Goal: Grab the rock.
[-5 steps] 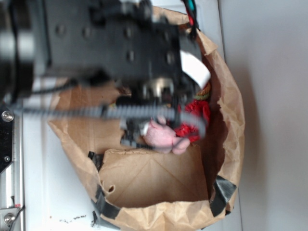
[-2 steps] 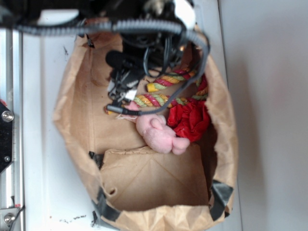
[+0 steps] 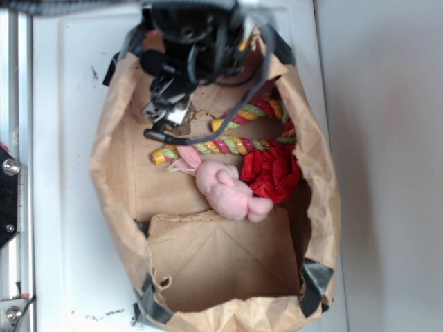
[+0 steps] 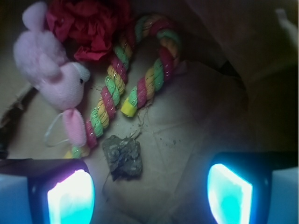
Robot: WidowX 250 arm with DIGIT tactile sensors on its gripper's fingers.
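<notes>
In the wrist view the rock (image 4: 122,157), a small dark grey-brown jagged lump, lies on the brown paper floor of the bag. My gripper (image 4: 149,196) hangs open above it. The glowing left fingertip (image 4: 70,196) and right fingertip (image 4: 229,192) stand wide apart, and the rock sits just ahead of the gap, nearer the left one. Nothing is between the fingers. In the exterior view the gripper (image 3: 166,114) reaches down into the far end of the bag, and the rock shows partly beside its tip.
The paper bag (image 3: 118,187) has tall crumpled walls on all sides. Inside lie a pink plush bunny (image 3: 225,190), a red cloth ball (image 3: 271,171) and a striped rope toy (image 3: 235,142). The rope's end (image 4: 128,107) and the bunny's ear (image 4: 74,128) lie close beyond the rock.
The arm has drawn back toward the far end of the bag, uncovering the bunny, rope and red ball. The bag's walls have shifted a little.
</notes>
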